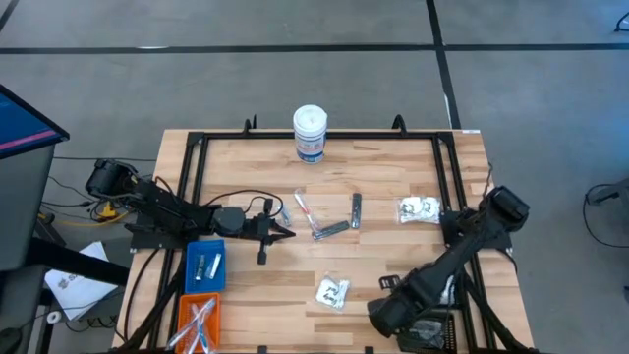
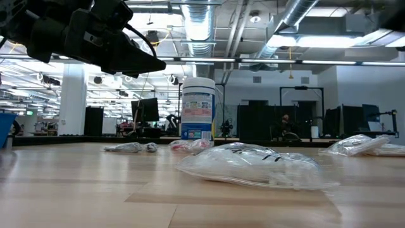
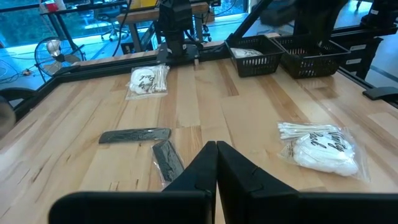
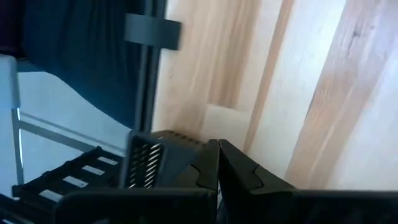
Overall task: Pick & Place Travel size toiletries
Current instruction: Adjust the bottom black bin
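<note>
The travel size toiletries lie scattered on the wooden table. There are two clear packets [image 1: 332, 292] [image 1: 418, 208], two slim black pieces [image 1: 357, 209] [image 1: 329, 231] and a thin white-and-red stick [image 1: 303, 206]. My left gripper [image 1: 285, 231] hovers shut and empty over the table's left middle, pointing at the black pieces [image 3: 168, 160]. My right gripper [image 4: 217, 165] is shut on the thin wall of a black bin, pointing down above the near right corner.
A tall white canister [image 1: 310, 133] stands at the far edge. A blue bin [image 1: 204, 267] holding a silver tube and an orange bin [image 1: 197, 320] sit at the near left. Black bins [image 1: 432, 329] sit at the near right. A black frame [image 1: 197, 147] rims the table.
</note>
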{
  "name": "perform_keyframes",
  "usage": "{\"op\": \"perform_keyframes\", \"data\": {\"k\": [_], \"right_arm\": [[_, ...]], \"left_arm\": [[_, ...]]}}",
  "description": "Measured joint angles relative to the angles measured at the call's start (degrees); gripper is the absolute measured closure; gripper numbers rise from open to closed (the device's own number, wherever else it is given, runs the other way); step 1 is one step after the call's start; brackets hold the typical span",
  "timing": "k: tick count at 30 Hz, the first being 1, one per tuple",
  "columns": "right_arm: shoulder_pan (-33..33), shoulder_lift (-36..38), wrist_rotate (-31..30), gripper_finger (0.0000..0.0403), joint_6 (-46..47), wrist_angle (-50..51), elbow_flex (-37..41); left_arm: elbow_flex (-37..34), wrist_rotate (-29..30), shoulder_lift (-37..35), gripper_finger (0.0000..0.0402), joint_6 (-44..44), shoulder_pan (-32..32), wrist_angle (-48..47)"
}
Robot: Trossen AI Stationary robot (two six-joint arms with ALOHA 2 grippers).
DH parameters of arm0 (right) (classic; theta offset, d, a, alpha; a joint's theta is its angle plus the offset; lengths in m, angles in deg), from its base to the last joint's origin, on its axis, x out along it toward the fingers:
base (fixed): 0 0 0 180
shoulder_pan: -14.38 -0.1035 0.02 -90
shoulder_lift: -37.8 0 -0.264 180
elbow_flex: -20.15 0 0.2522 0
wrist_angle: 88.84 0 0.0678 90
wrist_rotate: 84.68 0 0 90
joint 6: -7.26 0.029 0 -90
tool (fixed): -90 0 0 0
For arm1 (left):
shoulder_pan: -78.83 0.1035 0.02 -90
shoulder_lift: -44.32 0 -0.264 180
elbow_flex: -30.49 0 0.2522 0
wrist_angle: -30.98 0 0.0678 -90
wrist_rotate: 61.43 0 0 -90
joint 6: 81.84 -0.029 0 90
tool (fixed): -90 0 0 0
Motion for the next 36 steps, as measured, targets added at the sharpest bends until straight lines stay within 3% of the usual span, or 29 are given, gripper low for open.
{"op": "perform_keyframes", "data": {"k": [6,15,24,36], "right_arm": [[-3.95,-0.16,3.64,0.0403,8.06,1.42,0.64],[-4.59,-0.23,9.2,0.0403,17.2,-1.39,9.71],[-4.64,-0.23,13.49,0.0403,18.61,-3.73,16.25],[-4.67,-0.23,13.21,0.0403,16.99,4.05,16.25]], "left_arm": [[0.0,-0.01,0.0,0.0401,-0.07,0.0,-0.01],[-0.02,0.01,0.0,0.0402,-0.09,0.02,0.0],[-0.02,0.01,0.0,0.0402,-0.09,0.81,-0.02],[-0.02,0.01,0.0,0.0402,-0.07,0.81,-0.04]]}}
